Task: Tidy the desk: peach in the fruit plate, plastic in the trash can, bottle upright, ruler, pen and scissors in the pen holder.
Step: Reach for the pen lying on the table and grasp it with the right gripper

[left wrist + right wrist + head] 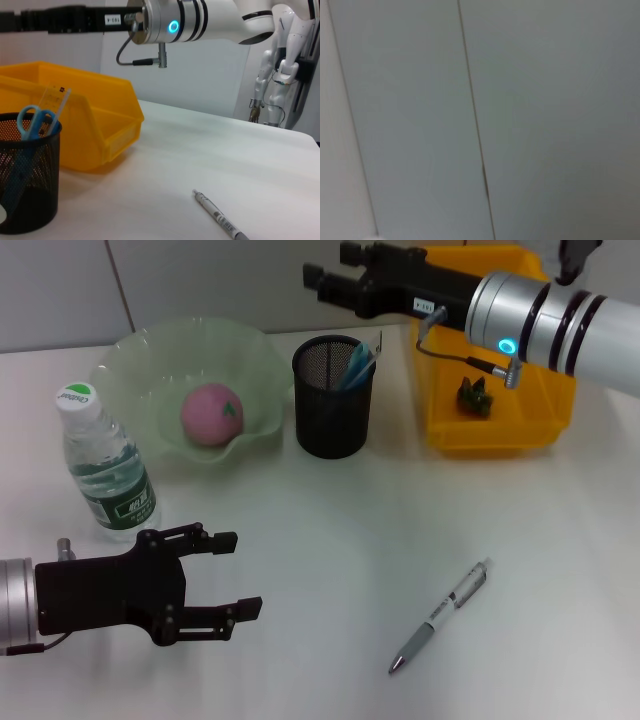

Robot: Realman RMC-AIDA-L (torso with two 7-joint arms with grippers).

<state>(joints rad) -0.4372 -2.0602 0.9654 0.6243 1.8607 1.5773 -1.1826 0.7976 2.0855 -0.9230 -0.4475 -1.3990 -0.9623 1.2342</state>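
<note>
- The pen (440,617), the one item still loose on the desk (330,540), lies near and right of centre, its tip toward the near-left and its clip end toward the far-right, with bare surface all around it.
- The left gripper (215,585) hovers low at the near left, jaws spread and empty, pointing right toward the pen but well apart from it.
- The right gripper (325,280) hangs high at the far side above and behind the pen holder (333,400), its fingers apart and holding nothing; its wrist camera sees only wall panels.
- The peach (211,414) sits in the fruit plate (135,390), the bottle (105,465) stands upright at the left, the scissors (358,365) and the clear ruler (56,99) stand in the holder, and a dark crumpled scrap, probably the plastic (474,396), lies in the yellow bin (500,430).
- Risk: the pen is thin and round, so a pinch that lands off-centre is likely to roll it or skid it along the smooth top.
- Risk: the bottle stands just beside the left arm, and a careless swing could topple it.
- Risk: the holder's mouth is only about half open, and the pen could catch on the scissors' handles or the rim.
- Open room: the middle and near-right of the desk give a free path; the far side is hemmed in by plate, holder and bin.
</note>
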